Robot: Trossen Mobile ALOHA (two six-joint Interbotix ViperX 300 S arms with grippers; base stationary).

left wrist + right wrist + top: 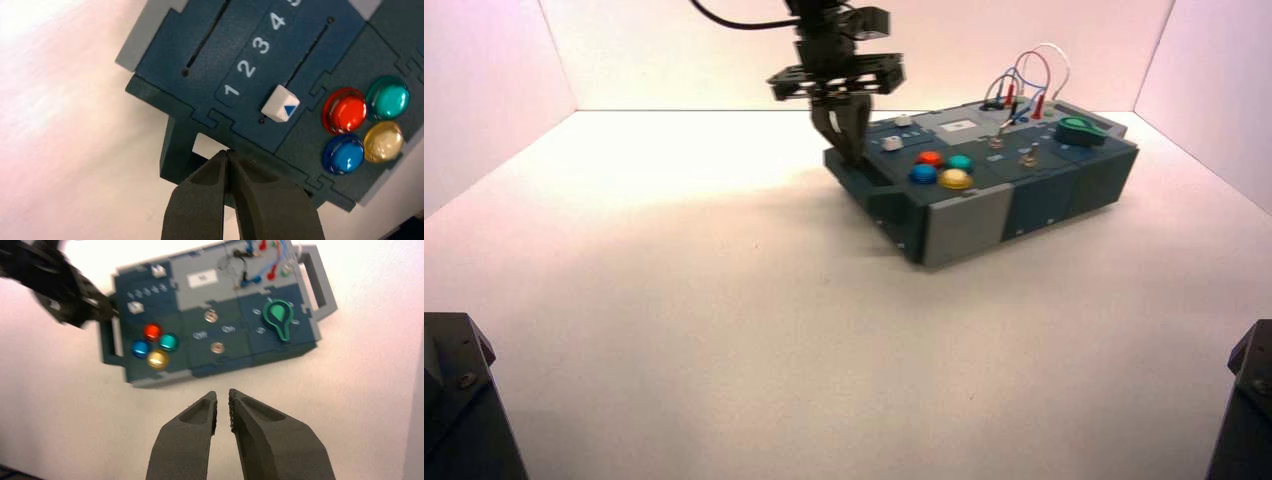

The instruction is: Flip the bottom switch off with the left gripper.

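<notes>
Left gripper [227, 152]: while nothing is held, its fingers are pressed shut at the handle [175, 145] beside the sliders; whether the handle is touched cannot be told.
Bottom switch [217, 347]: set at the dark blue panel's front edge, well apart from that gripper.
Right gripper [223, 394]: moving before the box [220, 365], fingers slightly parted, empty.

The near worktop [754, 360] lies wide open to me, right up to the box [969, 222]! But the box's left-end handle [864, 185] stands right by my left fingers [227, 156], with sliders [281, 103] and coloured buttons [345, 114] between me and the panel holding the toggles [217, 347]!
</notes>
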